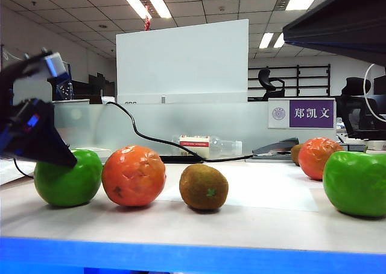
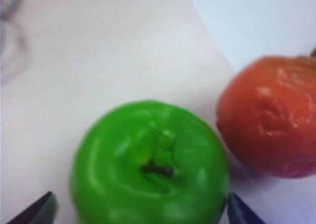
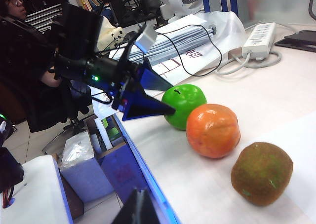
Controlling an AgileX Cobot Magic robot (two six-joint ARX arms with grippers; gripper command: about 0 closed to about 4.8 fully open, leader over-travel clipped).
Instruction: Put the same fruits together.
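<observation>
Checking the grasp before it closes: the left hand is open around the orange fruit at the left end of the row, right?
Not quite. The left hand is open around the green apple, not the orange fruit beside it. The left wrist view shows a fingertip on either side of the apple.

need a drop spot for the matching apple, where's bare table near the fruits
The table lies bare between the kiwi and the right green apple. The front strip by the blue edge is free too. Crowded: the left green apple nearly touches the orange fruit, with the open left gripper around the apple. The right gripper's fingertips are well clear of the fruit.
</observation>
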